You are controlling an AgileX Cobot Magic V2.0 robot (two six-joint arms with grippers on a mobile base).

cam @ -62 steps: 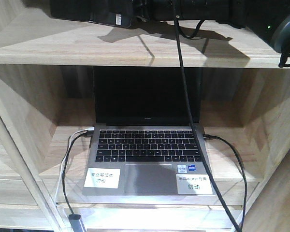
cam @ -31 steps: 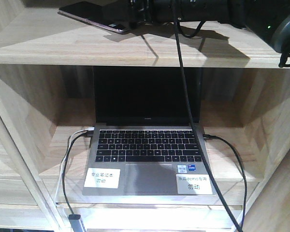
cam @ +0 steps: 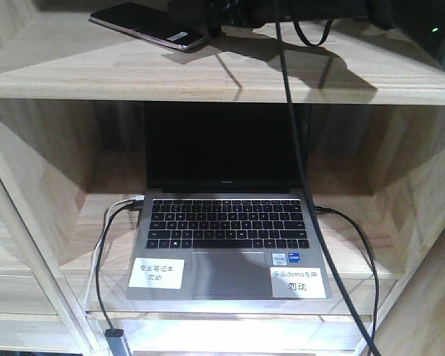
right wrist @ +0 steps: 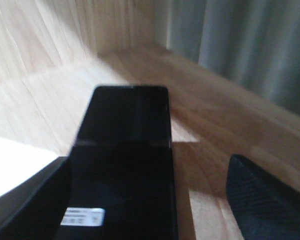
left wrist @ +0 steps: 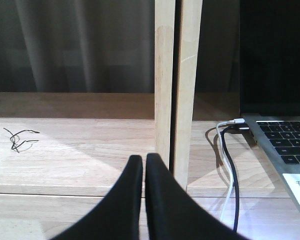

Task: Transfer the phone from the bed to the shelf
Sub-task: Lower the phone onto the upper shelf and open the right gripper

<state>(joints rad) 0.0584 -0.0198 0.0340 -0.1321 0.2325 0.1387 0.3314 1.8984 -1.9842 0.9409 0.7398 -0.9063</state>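
The slim glossy black smartphone (cam: 147,24) with a pinkish edge and a small white sticker near one end lies flat on the upper board of the light natural-wood shelving unit (cam: 208,78), toward the left of that board. In the right wrist view the phone (right wrist: 125,150) shows a crease across its middle, the sticker at the near end, and the wooden board under it.

The right gripper (right wrist: 150,200) sits at the near end of the phone with its jaws spread wide: one dark finger (right wrist: 25,200) lies along the phone's left edge, the other textured black finger (right wrist: 265,195) stands well clear to the right. Whether the left finger touches the phone cannot be told. In the front-facing view the black arm body is at the top of frame, just beside the phone's sticker end, with a black cable (cam: 297,148) hanging down from it in front of the shelf.

On the board below stands an open silver laptop with a black screen (cam: 226,222), two white labels on its palm rest and cables plugged into both sides.

The left gripper (left wrist: 144,162) is lower down, its two black fingers (left wrist: 127,200) pressed together with nothing between them, facing an upright wooden divider (left wrist: 177,85) of the shelf; the laptop's corner and a white and a black cable (left wrist: 229,170) lie to its right.
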